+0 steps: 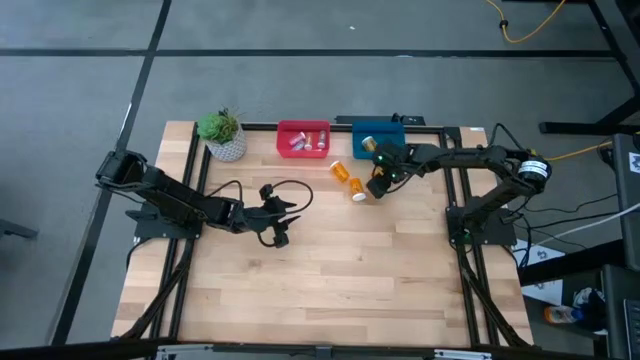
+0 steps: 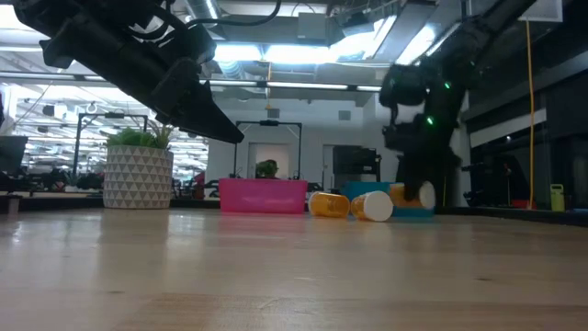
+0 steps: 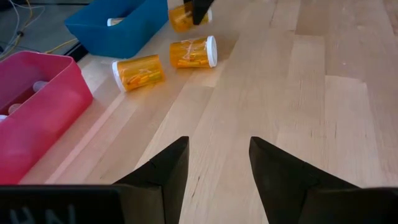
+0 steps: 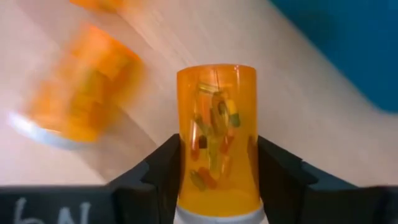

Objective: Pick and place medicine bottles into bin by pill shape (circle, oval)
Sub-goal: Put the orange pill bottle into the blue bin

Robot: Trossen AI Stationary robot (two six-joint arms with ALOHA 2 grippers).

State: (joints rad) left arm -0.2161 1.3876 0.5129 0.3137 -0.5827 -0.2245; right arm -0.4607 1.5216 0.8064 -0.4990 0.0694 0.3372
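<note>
My right gripper is shut on an orange bottle with a white cap, in front of the blue bin. It also shows in the low view. Two more orange bottles lie on their sides on the table just left of it. In the left wrist view they are nearer and farther. My left gripper is open and empty over the table's middle left, its fingers pointing toward the bottles. My right gripper pinches the bottle's two round sides between its fingers, near the cap end. The fingers come from above and lie across the bottle. The bottle lies about level, low over the table; whether it is clear of the wood I cannot tell.
A pink bin with small vials stands at the far edge, left of the blue bin. A potted plant stands at the far left corner. Bare wood stretches toward the near edge.
</note>
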